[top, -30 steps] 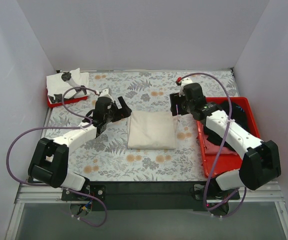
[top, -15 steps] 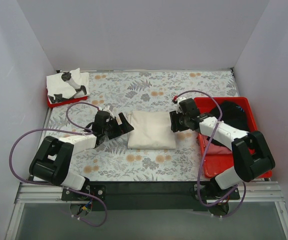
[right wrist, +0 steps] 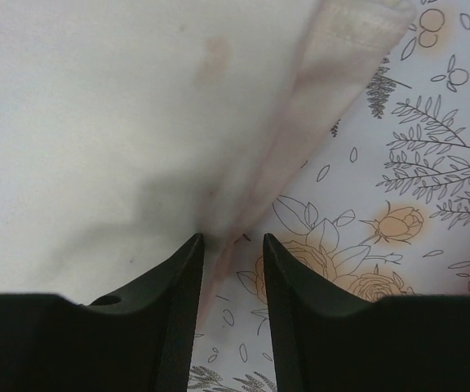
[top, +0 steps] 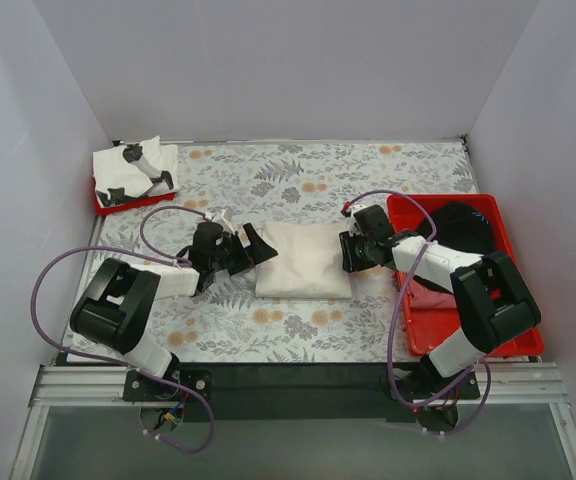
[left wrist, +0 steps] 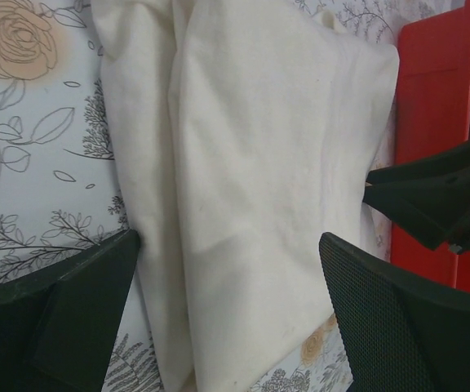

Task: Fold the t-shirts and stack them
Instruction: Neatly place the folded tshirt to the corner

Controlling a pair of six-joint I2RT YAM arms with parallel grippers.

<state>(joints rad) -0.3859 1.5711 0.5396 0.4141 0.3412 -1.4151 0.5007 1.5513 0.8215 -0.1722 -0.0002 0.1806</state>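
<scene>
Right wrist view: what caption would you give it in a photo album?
Right tool, narrowly open, straddling the hemmed edge of a cream t-shirt on a flowered table.

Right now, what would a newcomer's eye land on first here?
A folded cream t-shirt lies mid-table, the left gripper wide open at one edge, the right gripper narrower at the other. A large red tray stands out at the right, a small red tray at the far left corner.
</scene>
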